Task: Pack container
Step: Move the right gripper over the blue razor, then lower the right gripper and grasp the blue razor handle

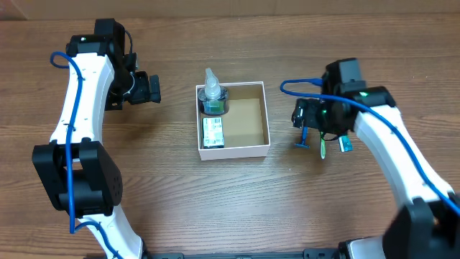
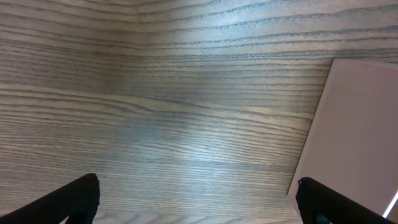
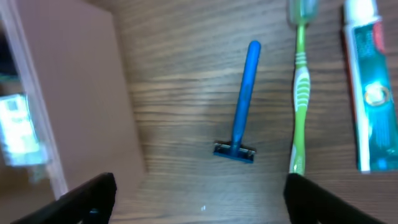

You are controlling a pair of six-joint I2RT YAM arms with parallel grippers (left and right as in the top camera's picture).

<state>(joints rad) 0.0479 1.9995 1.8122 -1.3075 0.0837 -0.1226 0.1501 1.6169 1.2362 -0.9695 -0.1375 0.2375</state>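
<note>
Right hand (image 3: 199, 202), spread wide and empty, hovers over the razor (image 3: 243, 102), head nearest and handle running toward 12 o'clock, container (image 3: 78, 93) at 9 o'clock.

Overhead: fixed, high above table (image 1: 237, 201), facing straight down; whole workspace in frame, container (image 1: 248, 119) at centre.
Left wrist: close, facing down at bare table; container wall (image 2: 360, 137) at right edge.
Right wrist: close, facing down on razor (image 3: 241, 106), toothbrush (image 3: 300, 93), toothpaste (image 3: 370, 93); container at left edge.
Container shared by all three views; razor shared by overhead and right wrist.
</note>
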